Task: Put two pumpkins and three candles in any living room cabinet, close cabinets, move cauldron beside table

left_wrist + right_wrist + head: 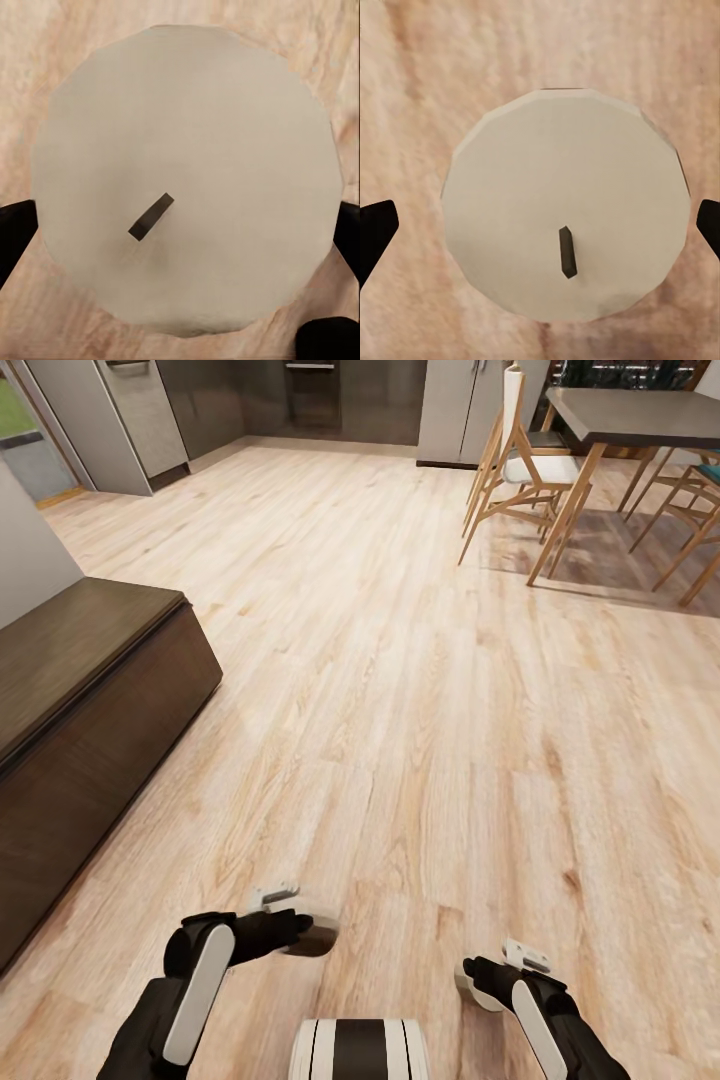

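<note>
Your left claw (300, 930) grips a candle (187, 180) at lower left of the head frame; your right claw (470, 978) grips another candle (566, 202) at lower right. The closed cabinet (90, 710) sits at left, plank floor (400, 690) stretching to a dining table (630, 410) upper right.

Matt beige candles (187, 172), dark wood-grain cabinet (90, 690), pale wood-plank floor (400, 690).

Cabinet (90, 690) cut by left edge. Dining table (640, 410) cut at top right. Both candles' (187, 180) sides hidden; finger contact there cannot tell.
</note>
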